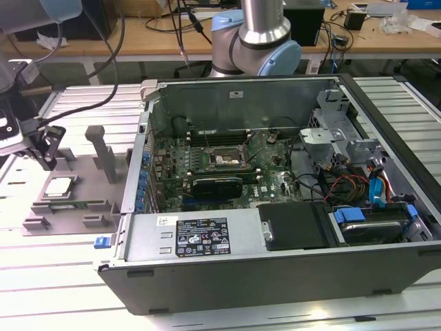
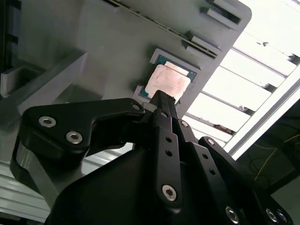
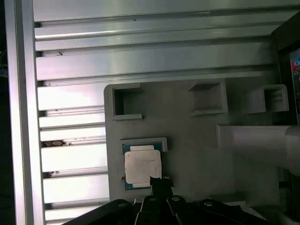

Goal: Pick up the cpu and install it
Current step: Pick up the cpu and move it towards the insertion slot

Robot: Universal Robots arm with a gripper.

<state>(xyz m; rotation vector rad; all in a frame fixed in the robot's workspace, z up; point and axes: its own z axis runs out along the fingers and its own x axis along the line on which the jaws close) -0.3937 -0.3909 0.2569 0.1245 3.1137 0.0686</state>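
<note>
Pincer (image 3: pixel 159 182) narrow and empty, tips together, just over the cpu (image 3: pixel 142 168) lying in the grey fixture (image 3: pixel 197 154)

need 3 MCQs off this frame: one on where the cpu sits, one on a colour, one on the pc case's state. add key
1. Where is the cpu?
A. In the motherboard socket
B. In a recess of the grey fixture, outside the case
C. On the power supply

2. What colour is the cpu's top?
A. Black
B. Pale silver
C. Blue

3. How is the computer case?
A. Open, with the motherboard exposed
B. Shut, side panel on
C. Open but with no boards inside

Key:
1 B: both wrist views show it lying flat in the fixture's recess, with the gripper close by its edge.
2 B: the top reads pale silver in both wrist views.
3 A: the exterior view looks straight into the open case onto the board.
</note>
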